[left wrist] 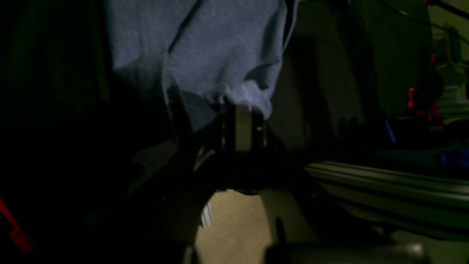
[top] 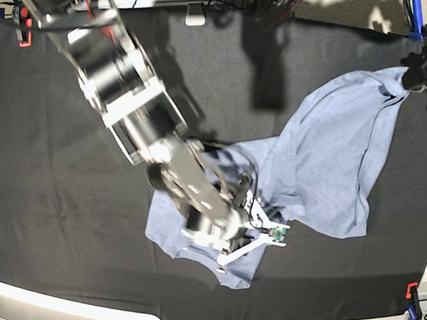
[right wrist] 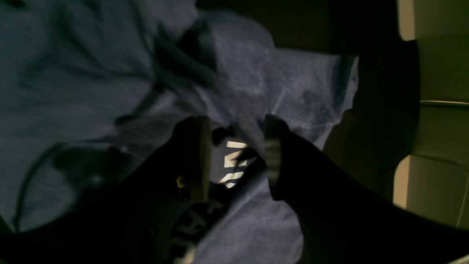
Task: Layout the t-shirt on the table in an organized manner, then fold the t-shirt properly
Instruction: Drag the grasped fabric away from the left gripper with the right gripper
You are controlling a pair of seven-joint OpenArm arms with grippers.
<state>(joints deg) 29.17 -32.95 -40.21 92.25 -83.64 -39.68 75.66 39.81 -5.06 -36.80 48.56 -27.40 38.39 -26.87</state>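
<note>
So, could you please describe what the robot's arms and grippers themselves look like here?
The right arm is built of chunky silver-grey and black segments, ending in a white-framed right gripper with black fingers and pale pads. The left gripper looks dark, with a light pad.

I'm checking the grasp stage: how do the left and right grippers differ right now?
The left gripper is shut on the t-shirt, holding a bunched edge up near the table's corner. The right gripper is open, its fingers straddling the white lettering low over the crumpled part. Only the left holds the shirt.
</note>
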